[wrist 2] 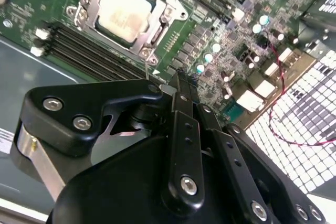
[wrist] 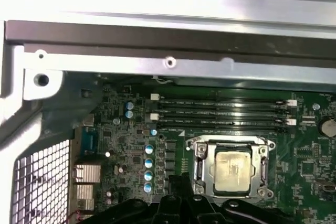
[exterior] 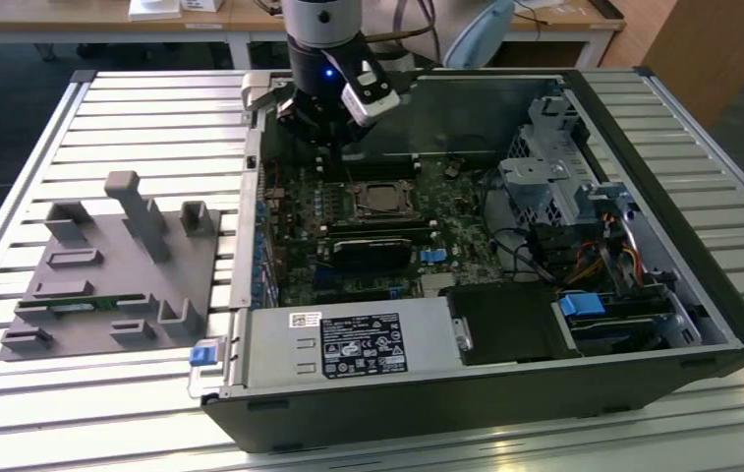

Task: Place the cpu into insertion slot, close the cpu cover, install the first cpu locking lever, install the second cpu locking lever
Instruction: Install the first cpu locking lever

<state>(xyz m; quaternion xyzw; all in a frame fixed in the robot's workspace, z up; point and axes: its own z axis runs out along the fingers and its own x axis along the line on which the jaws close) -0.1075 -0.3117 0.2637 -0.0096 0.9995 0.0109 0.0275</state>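
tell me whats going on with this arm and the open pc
A single robot arm is working inside an open computer case lying on a slatted table. The cpu already sits in its socket on the motherboard, with the cpu cover lying flat around it. The gripper hovers just above the board beside the socket; its fingers look shut and hold nothing.

A pale slatted metal table carries an open black computer case lying on its side toward the exterior view's right, with a grey moulded fixture block just beside it on the exterior view's left
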